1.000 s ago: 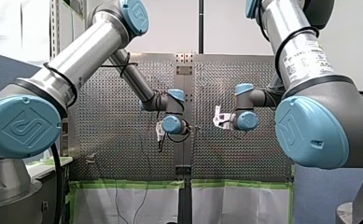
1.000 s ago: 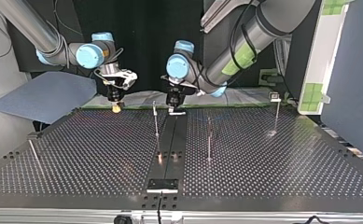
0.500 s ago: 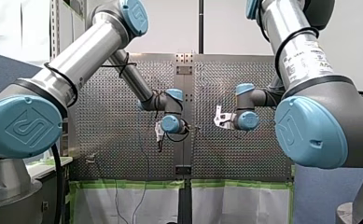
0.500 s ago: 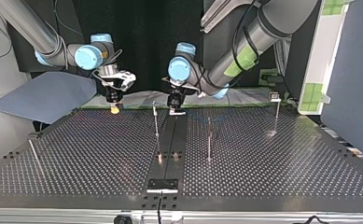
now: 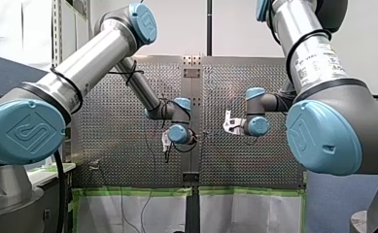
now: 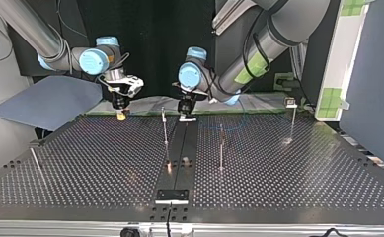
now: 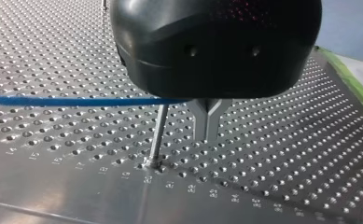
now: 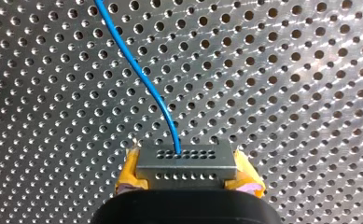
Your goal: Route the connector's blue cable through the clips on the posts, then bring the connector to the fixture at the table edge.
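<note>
Holding connector (image 8: 184,163) in right tool (image 8: 188,176), seemingly centred

Dark centre strip (image 5: 191,165) divides the perforated table (image 5: 104,136). My left gripper (image 5: 166,145) hangs just left of the strip; my right gripper (image 5: 228,124) hovers to its right, somewhat farther off.

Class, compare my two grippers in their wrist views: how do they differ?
My left gripper has bare metal fingers; my right gripper has yellow pads. The left is shut on the thin blue cable; the right clamps the grey metal connector. Both are shut over the perforated metal table.
</note>
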